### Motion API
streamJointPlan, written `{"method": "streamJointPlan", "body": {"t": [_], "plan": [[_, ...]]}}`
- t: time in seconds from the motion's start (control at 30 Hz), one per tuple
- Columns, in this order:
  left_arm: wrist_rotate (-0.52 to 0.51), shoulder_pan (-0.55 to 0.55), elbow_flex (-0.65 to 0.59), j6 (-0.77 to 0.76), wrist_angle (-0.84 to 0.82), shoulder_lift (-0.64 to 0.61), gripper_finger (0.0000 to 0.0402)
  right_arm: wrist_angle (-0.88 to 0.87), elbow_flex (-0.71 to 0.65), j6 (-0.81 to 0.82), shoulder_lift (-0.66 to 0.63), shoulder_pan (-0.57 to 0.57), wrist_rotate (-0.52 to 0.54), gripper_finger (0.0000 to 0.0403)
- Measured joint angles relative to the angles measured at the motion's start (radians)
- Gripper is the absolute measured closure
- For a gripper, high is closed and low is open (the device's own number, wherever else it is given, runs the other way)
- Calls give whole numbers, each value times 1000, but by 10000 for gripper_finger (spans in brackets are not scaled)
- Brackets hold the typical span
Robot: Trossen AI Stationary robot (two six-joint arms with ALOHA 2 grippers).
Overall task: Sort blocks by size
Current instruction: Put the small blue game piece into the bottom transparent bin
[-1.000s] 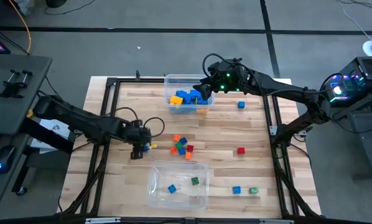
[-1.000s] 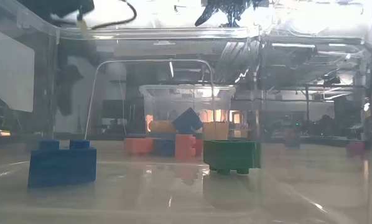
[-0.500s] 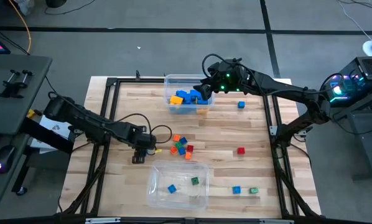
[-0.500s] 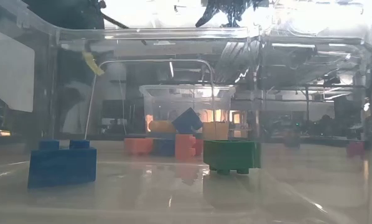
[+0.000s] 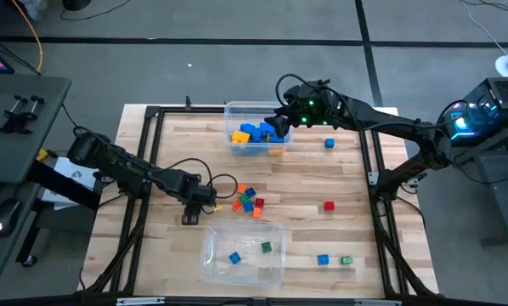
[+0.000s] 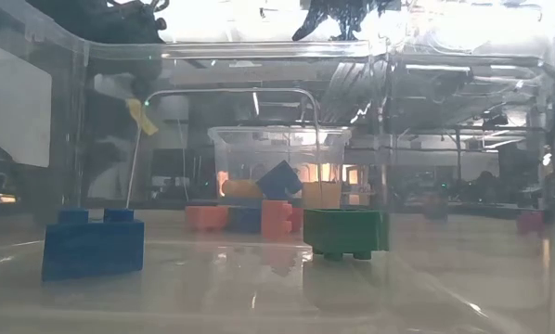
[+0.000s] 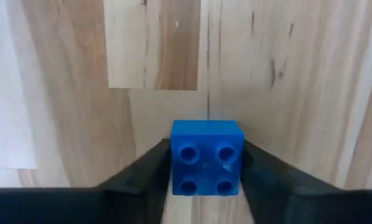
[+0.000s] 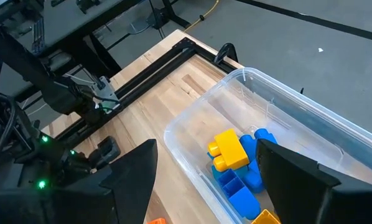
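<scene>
In the left wrist view a small blue block with four studs sits between the fingers of my left gripper. That gripper points down at the wooden table, left of a cluster of small loose blocks, and hides the block in the high view. My right gripper hangs open above the far clear bin, which holds larger blue and yellow blocks. Nothing is between its fingers. My left gripper has one finger on each of two opposite side faces of the small blue block. The fingers come from above, pointing down. The block is upright, studs up; the wooden table shows right around it, but whether it rests there I cannot tell.
A near clear bin holds a small blue block and a green one. Single small blocks lie apart on the table: red, blue, blue, green. A black frame borders the table.
My left gripper has come down toward the table. My right gripper has kept still over the far bin.
</scene>
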Motion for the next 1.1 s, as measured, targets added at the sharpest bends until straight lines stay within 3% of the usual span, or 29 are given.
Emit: {"method": "streamJointPlan", "body": {"t": [0.1, 0.37, 0.5, 0.6, 0.83, 0.97, 1.1], "plan": [[15, 0, 19, -5, -25, -35, 308, -1, 0, 0, 0, 0, 0, 135], [-91, 36, 113, -51, -216, -336, 309, 0, 0, 9, 0, 2, -46, 135], [-111, 39, 192, -48, -140, -475, 309, -23, 0, 57, 0, 36, -154, 135], [-119, 25, 256, 33, -19, -527, 309, -67, 1, 117, 0, 95, -162, 135], [-23, -42, 306, 294, 241, -428, 309, -238, 1, 359, 0, 348, -136, 135], [75, -85, 308, 308, 395, -287, 309, -426, 1, 507, 0, 525, -46, 135], [69, -143, 307, 284, 482, -152, 309, -597, 1, 649, 0, 680, 52, 135]]}}
